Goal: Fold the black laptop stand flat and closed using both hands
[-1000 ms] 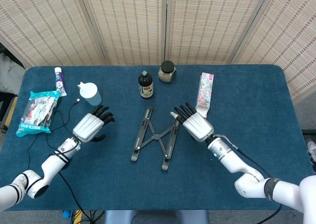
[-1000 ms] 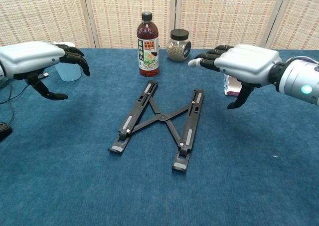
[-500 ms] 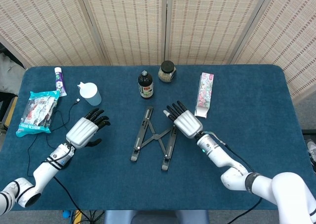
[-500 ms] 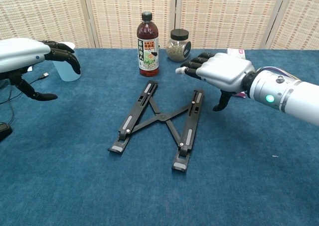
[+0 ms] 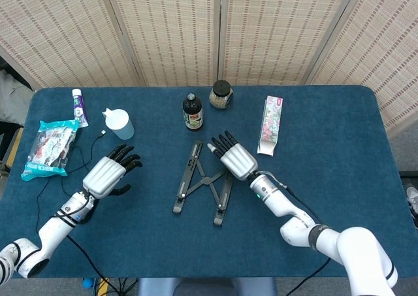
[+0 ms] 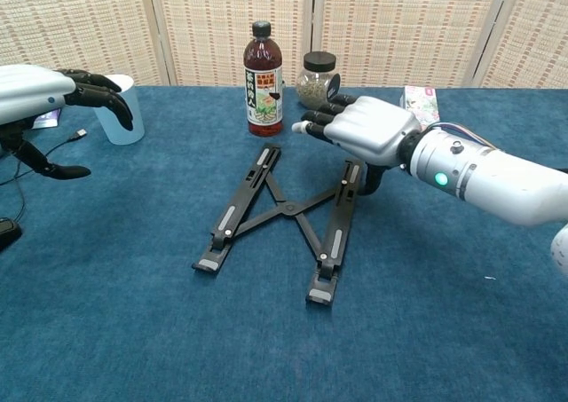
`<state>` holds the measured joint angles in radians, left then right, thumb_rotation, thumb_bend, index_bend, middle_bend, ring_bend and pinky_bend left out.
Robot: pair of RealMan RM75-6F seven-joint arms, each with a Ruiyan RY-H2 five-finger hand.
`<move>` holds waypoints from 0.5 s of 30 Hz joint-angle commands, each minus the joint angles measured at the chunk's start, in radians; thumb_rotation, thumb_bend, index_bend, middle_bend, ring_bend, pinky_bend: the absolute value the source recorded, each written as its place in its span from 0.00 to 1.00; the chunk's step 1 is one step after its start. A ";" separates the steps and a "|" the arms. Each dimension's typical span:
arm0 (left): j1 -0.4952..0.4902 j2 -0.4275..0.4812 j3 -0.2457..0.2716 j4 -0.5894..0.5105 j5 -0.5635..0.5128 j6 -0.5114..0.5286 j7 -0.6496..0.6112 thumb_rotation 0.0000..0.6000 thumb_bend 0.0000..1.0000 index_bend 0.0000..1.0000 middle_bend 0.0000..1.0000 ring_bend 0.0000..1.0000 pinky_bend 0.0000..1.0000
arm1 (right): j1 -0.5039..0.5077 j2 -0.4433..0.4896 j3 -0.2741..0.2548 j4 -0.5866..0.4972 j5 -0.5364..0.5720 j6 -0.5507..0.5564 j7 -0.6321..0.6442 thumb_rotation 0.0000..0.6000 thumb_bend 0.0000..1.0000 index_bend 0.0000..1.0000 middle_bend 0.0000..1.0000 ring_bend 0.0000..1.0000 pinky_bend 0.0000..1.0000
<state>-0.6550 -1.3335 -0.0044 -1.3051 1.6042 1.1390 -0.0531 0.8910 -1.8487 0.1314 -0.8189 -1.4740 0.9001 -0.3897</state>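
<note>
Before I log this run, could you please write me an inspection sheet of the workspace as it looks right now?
Surface: blue cloth table.
Job's thing: black laptop stand, spread open in an X, lying flat at the centre.
Clutter: dark bottle, lidded jar, pink carton, white cup, tube, snack bag.
Hands: left hand open, off to the stand's left; right hand open over the stand's right bar, contact unclear.
Cables: thin black cable near the cup and bag.
Surroundings: woven folding screens behind.
</note>
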 commanded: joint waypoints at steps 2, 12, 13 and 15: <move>0.004 0.002 0.001 -0.001 0.001 0.003 0.000 1.00 0.22 0.26 0.19 0.07 0.04 | 0.019 -0.030 0.012 0.039 0.006 -0.003 -0.001 1.00 0.04 0.00 0.05 0.00 0.00; 0.018 0.015 0.000 -0.007 0.000 0.015 -0.002 1.00 0.22 0.26 0.19 0.07 0.04 | 0.071 -0.126 0.045 0.157 0.027 -0.011 0.026 1.00 0.04 0.00 0.05 0.00 0.00; 0.020 0.017 0.000 -0.008 -0.002 0.015 -0.002 1.00 0.22 0.26 0.19 0.07 0.04 | 0.080 -0.140 0.052 0.173 0.030 -0.013 0.029 1.00 0.04 0.00 0.05 0.00 0.00; 0.023 0.019 0.000 -0.008 -0.004 0.016 -0.001 1.00 0.22 0.26 0.19 0.07 0.04 | 0.096 -0.161 0.060 0.199 0.034 -0.015 0.032 1.00 0.04 0.00 0.05 0.00 0.00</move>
<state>-0.6319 -1.3144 -0.0048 -1.3133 1.5999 1.1551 -0.0545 0.9731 -1.9934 0.1824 -0.6383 -1.4448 0.8878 -0.3628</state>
